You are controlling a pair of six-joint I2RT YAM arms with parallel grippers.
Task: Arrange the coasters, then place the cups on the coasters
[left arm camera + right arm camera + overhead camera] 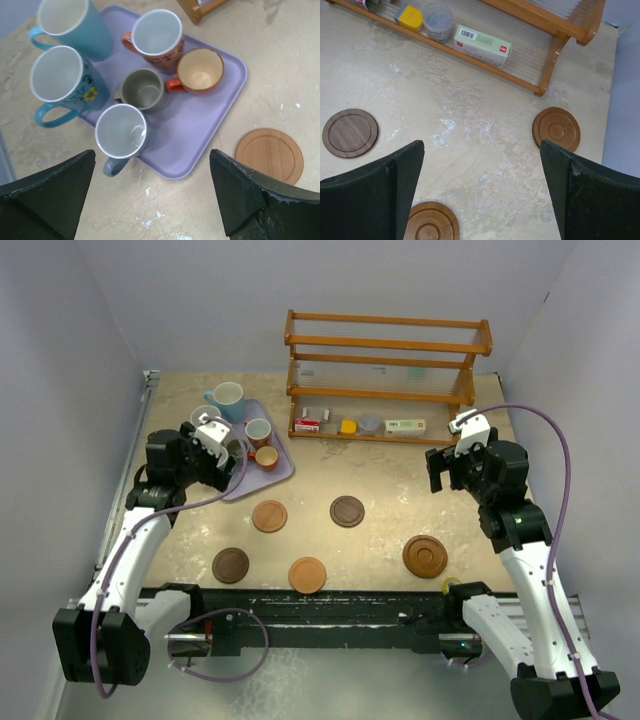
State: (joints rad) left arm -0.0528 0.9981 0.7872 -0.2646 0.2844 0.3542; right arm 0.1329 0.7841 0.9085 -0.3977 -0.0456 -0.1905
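Below, mottled table, pale walls; left end effector, right end effector both agape

2 arms: left arm, right arm. White links, black joints, black bases. Purple cable loops along each. White camera block at each wrist. Fingers dark, matte, wedge-shaped, 2 per wrist view, edges scuffed pale.

Top view: left arm is covering cups on tray's left side; right arm is hiding 1 coaster. Ringed coaster is running off right wrist view's btm edge.
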